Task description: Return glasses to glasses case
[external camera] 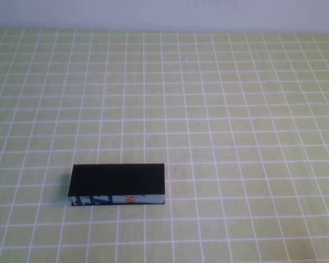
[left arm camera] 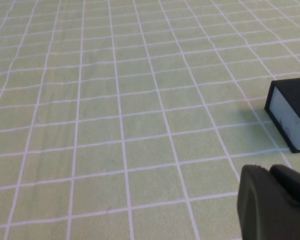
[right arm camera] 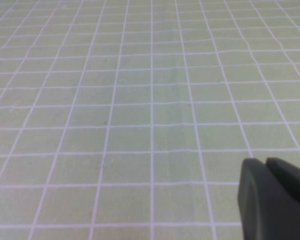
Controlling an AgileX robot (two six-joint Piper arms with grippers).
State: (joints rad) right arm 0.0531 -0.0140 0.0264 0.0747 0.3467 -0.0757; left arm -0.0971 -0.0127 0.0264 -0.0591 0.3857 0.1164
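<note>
We see a green cloth [external camera: 219, 109] ruled with white grid lines, and on it the case [external camera: 118, 183] — a black box lying flat and shut, near the robot's edge and somewhat to its left, its printed front edge facing the robot. The glasses show in no view, so we judge they are either already inside or out of sight. Neither arm appears from above. The left gripper [left arm camera: 276, 202] hangs low over the cloth near one end of the case [left arm camera: 291, 112], apart from it; the right gripper [right arm camera: 277, 197] hovers over bare cloth. Each shows only as a dark lump, but both are shut on nothing. To do this well, we would first find the glasses — then lift the lid without shoving the light box.
</note>
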